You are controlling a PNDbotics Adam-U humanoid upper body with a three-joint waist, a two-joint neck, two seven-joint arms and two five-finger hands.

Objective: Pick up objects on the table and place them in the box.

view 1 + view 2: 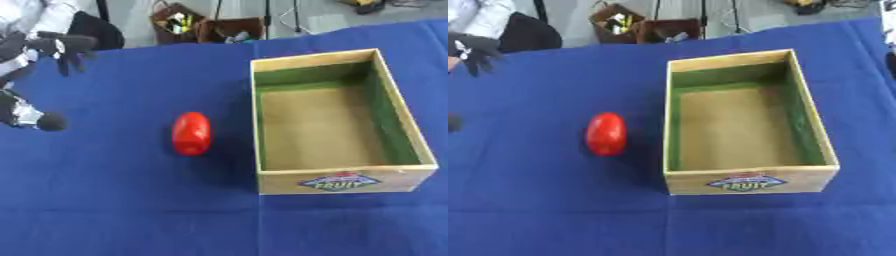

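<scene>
One glossy red oval object (191,133), smooth and elongated like a pepper or tomato, lies on the blue tablecloth (114,200) just left of the single light wooden box (342,182), apart from its wall. The box has green-lined inner sides and a "FRUIT" label. The robot's black left hand (63,47) hovers at the upper left, fingers hanging relaxed, holding nothing.
</scene>
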